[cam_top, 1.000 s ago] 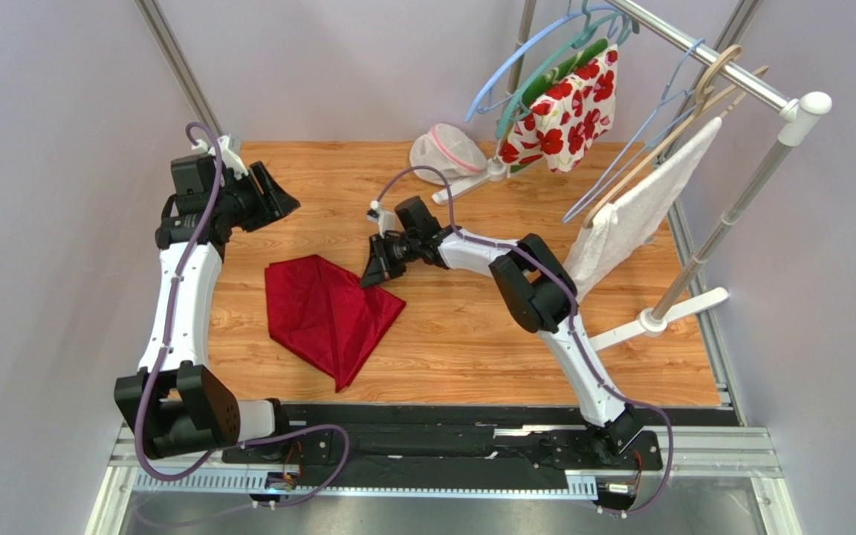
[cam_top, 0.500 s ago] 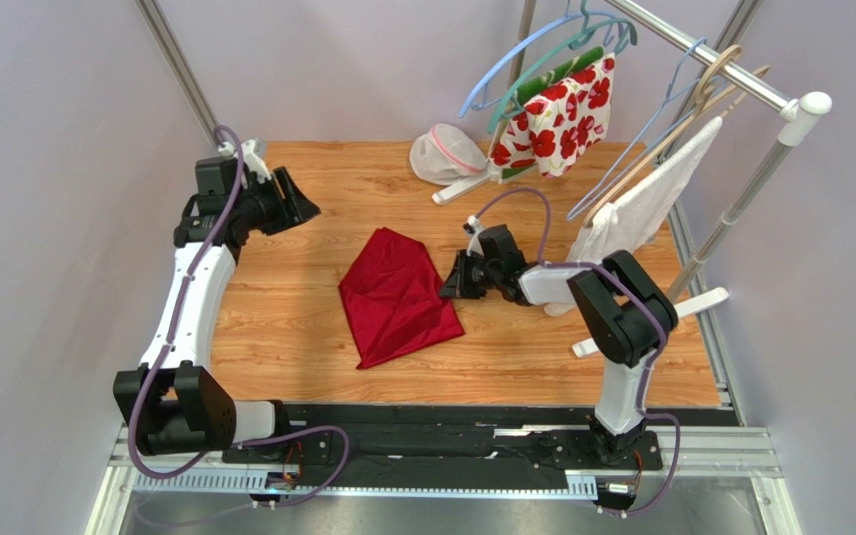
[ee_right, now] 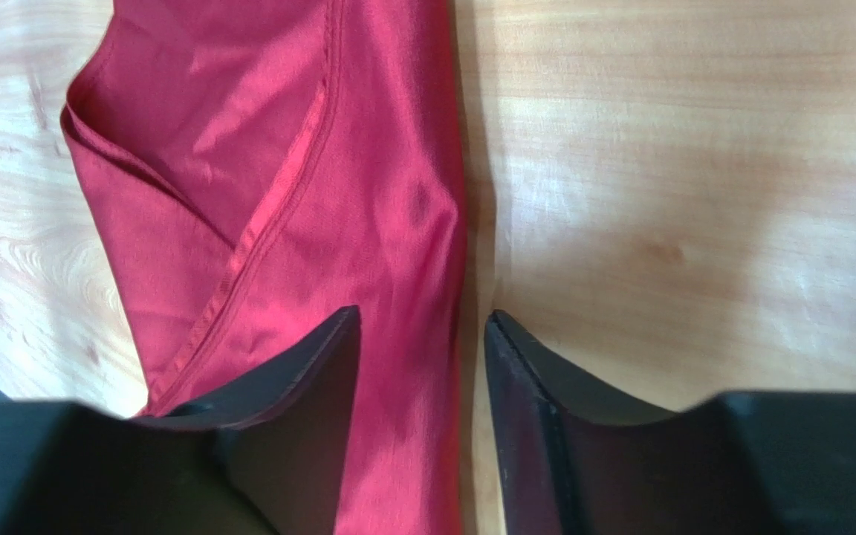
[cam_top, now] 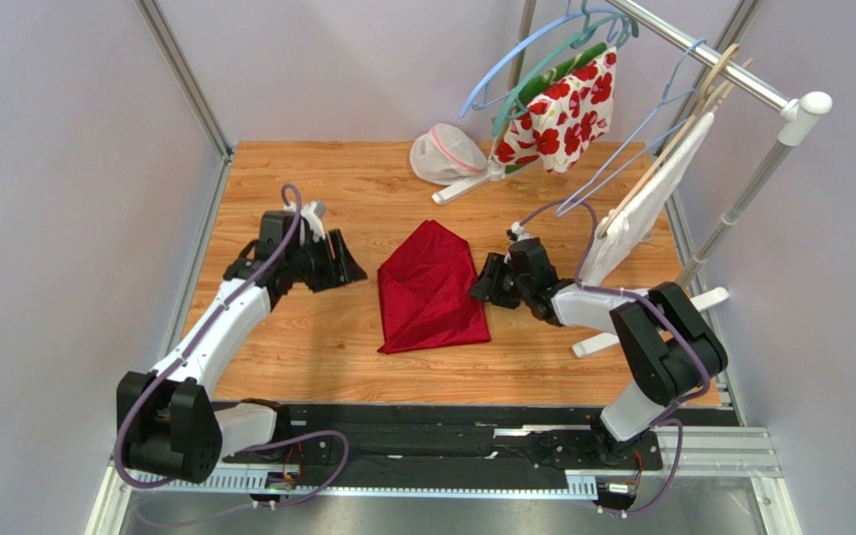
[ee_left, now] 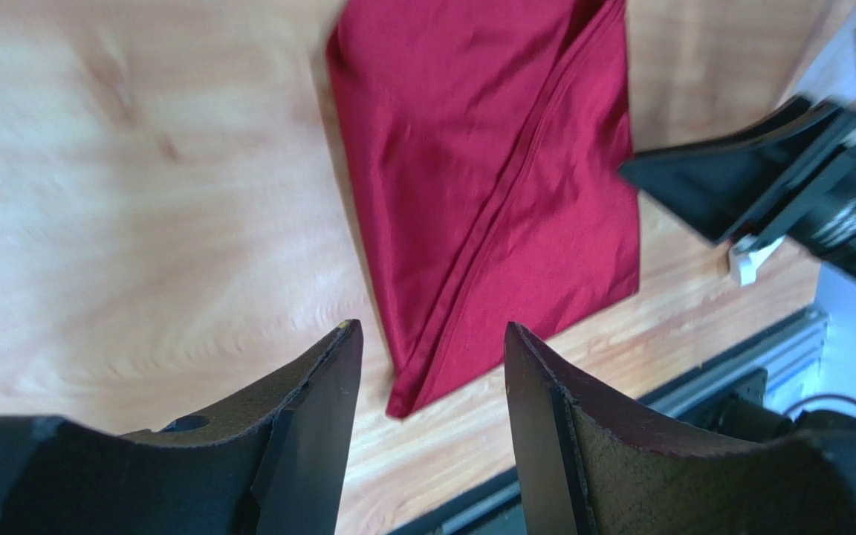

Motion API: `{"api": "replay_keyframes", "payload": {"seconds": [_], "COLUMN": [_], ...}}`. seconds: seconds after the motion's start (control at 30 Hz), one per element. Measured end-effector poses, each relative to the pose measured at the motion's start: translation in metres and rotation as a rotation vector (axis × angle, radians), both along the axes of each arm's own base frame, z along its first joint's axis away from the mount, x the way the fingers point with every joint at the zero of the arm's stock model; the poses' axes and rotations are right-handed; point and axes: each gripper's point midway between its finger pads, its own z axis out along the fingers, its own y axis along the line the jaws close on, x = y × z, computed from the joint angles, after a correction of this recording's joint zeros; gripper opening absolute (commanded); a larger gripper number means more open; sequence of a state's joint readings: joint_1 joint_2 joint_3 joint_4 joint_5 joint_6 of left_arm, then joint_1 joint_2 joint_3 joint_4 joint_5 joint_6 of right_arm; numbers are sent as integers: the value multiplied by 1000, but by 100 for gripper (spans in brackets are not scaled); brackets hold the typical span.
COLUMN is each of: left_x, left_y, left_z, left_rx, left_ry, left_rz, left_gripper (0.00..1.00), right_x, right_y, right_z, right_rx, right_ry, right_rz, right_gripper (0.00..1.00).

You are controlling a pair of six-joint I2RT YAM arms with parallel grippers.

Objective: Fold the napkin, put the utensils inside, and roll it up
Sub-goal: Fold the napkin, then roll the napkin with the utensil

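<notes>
The dark red napkin [cam_top: 433, 288] lies loosely folded and creased on the wooden table [cam_top: 287, 334], near its middle. My right gripper [cam_top: 482, 283] is at the napkin's right edge. In the right wrist view that gripper [ee_right: 421, 315] is open, and the napkin's [ee_right: 287, 167] folded edge lies flat on the table between its fingers, unpinched. My left gripper [cam_top: 349, 268] hovers just left of the cloth. It [ee_left: 430, 328] is open and holds nothing, with the napkin [ee_left: 477, 167] ahead of its tips. The utensils are out of view.
A clothes rack with hangers crosses the back right, holding a white cloth with red flowers [cam_top: 561, 106] and a white towel [cam_top: 645, 212]. A white mesh bag [cam_top: 444, 154] sits at the back. The rack's near white foot [cam_top: 650, 323] lies beneath my right arm.
My right gripper dragged the napkin rightward to the table's middle, then opened and let go of it. My left arm swung in from the far left corner toward the cloth.
</notes>
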State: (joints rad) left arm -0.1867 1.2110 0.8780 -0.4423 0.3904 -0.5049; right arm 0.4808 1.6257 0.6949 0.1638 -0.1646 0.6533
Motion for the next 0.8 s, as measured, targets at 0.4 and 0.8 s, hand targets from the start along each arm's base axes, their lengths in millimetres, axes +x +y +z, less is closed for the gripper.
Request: {"api": "replay_keyframes", "payload": {"seconds": [0.4,0.8], "left_x": [-52,-50], "left_y": [-23,-30], "left_z": [-58,-72], "left_rx": [-125,-156], "left_ry": [122,148], "left_rz": [-16,-19], "left_gripper": [59,59], "right_x": [-35,-65], "right_y": [-21,-6], "right_z": [40,-3], "right_rx": [4,105], "right_ry": [-13,124], "right_rz": [25,105], "right_gripper": [51,42]}}
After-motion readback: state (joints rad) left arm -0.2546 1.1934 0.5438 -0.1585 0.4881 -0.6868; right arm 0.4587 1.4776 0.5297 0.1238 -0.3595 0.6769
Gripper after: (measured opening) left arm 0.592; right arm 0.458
